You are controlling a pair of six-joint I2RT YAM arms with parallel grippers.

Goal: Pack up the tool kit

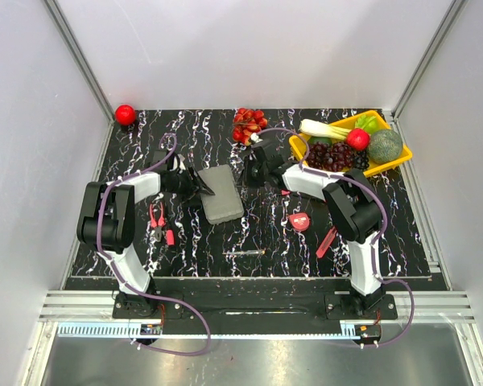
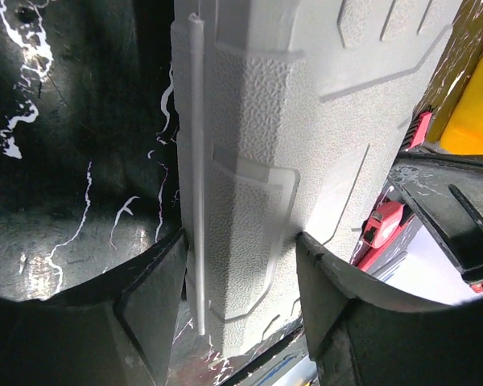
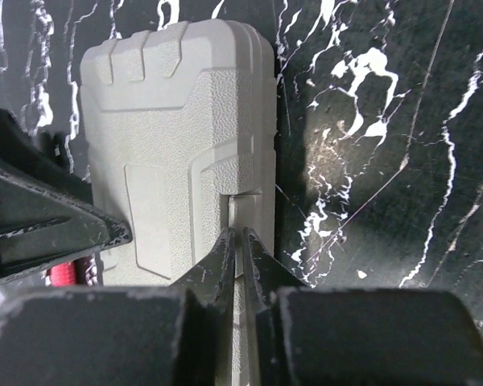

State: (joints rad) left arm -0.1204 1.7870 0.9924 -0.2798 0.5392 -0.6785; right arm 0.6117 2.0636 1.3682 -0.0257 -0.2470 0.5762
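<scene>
One closed grey case [image 1: 222, 195] lay on the table [image 1: 390, 221], the left gripper [image 2: 240, 253] clamped on one long side, the right gripper [image 3: 238, 235] pressed nearly together at its latch [image 3: 240, 211], with one pliers [image 1: 158, 222], one tape measure [image 1: 301, 220], one screwdriver [image 1: 245, 253] and one knife [image 1: 326, 241] lying outside it.

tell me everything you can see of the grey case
The grey case is a closed rectangular box of pebbled, matt plastic with moulded ribs and rounded corners. It lies on the black marbled table between both arms. The left gripper clamps one edge; the right gripper is closed at a latch tab opposite.
</scene>
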